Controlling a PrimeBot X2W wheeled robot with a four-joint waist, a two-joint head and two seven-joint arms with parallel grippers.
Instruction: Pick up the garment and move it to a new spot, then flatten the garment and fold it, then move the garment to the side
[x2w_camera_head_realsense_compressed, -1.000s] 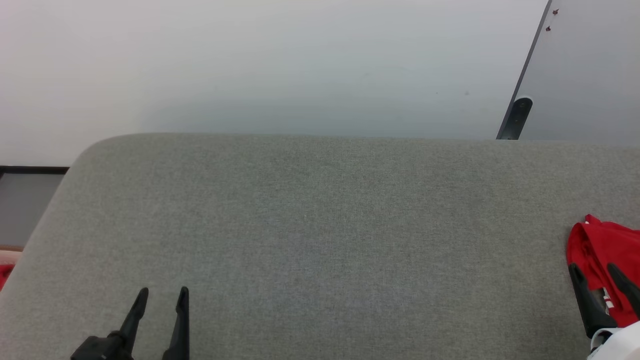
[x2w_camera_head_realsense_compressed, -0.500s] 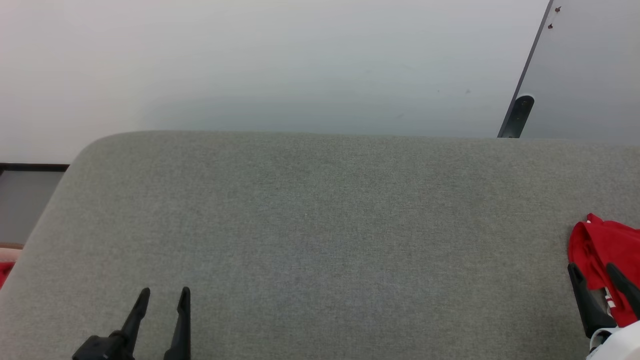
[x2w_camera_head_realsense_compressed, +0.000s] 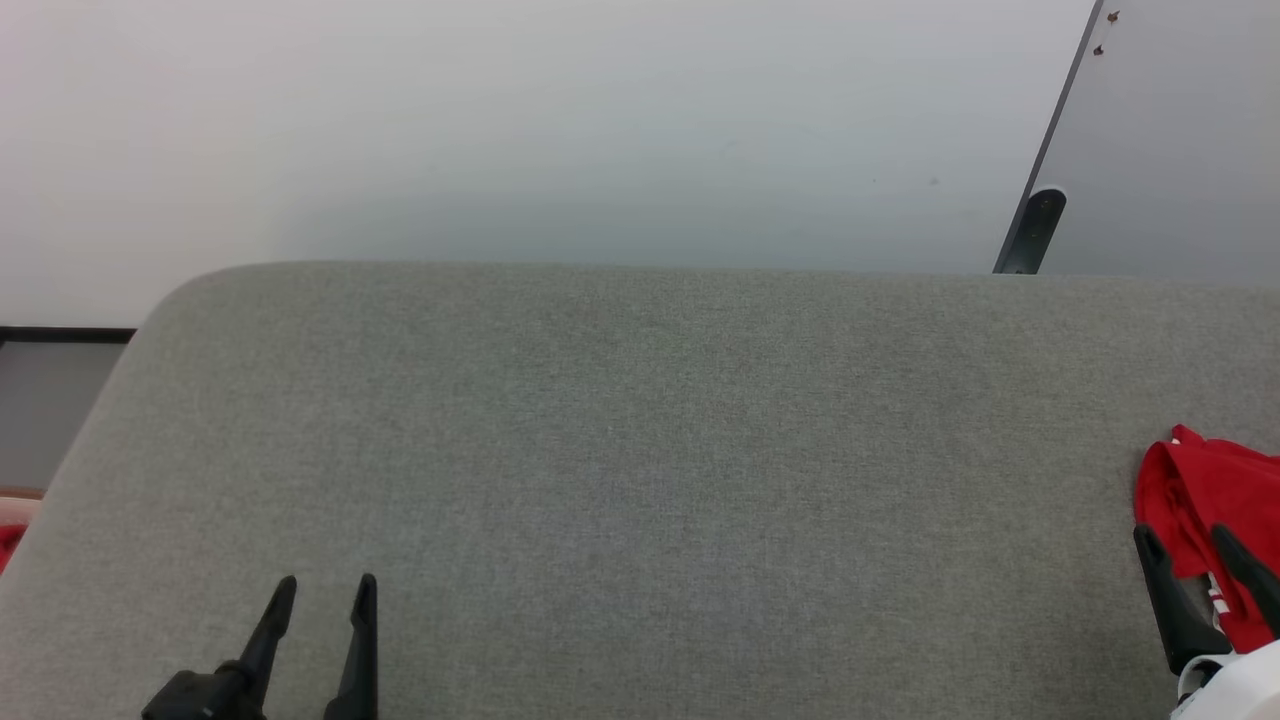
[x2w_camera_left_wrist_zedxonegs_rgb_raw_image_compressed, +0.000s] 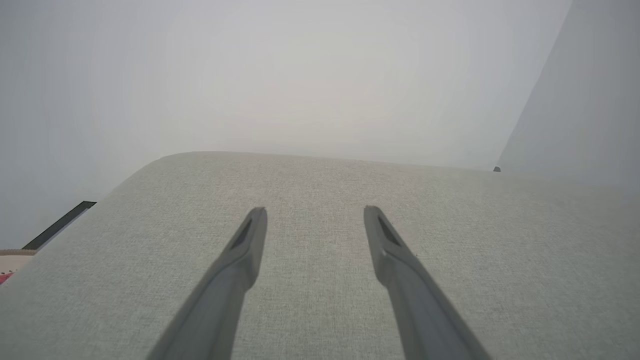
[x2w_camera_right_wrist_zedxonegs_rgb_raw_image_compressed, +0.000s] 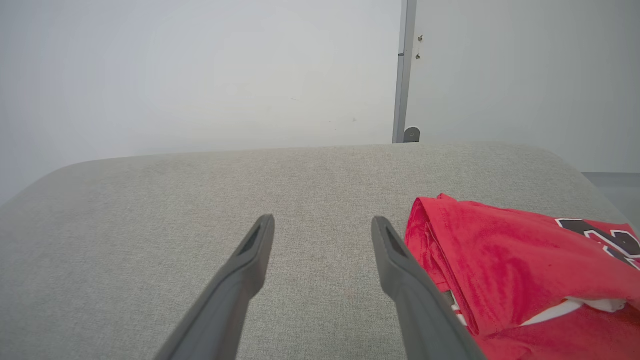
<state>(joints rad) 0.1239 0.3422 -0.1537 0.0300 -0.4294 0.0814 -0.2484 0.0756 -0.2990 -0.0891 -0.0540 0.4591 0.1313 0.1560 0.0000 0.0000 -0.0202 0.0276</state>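
Note:
The garment (x2w_camera_head_realsense_compressed: 1215, 510) is a red jersey, folded into a pile at the far right of the grey fabric surface (x2w_camera_head_realsense_compressed: 640, 450). In the right wrist view the garment (x2w_camera_right_wrist_zedxonegs_rgb_raw_image_compressed: 505, 265) shows black white-outlined lettering and a bit of white trim. My right gripper (x2w_camera_head_realsense_compressed: 1185, 535) is open, its fingers at the pile's left edge; in the right wrist view the right gripper (x2w_camera_right_wrist_zedxonegs_rgb_raw_image_compressed: 322, 222) has bare grey fabric between its fingers. My left gripper (x2w_camera_head_realsense_compressed: 325, 585) is open over the surface at the lower left, far from the garment. Nothing lies between the left gripper (x2w_camera_left_wrist_zedxonegs_rgb_raw_image_compressed: 315, 212) fingers.
A pale wall stands behind the grey surface. A dark-edged grey panel (x2w_camera_head_realsense_compressed: 1150, 140) leans at the upper right. Past the surface's rounded left edge lies a scrap of red cloth (x2w_camera_head_realsense_compressed: 8, 545) and a dark-framed panel (x2w_camera_head_realsense_compressed: 55, 400).
Both grippers stay open and in place. The whole head view has shifted very slightly, so the camera moved a little. The garment has not moved on the surface.

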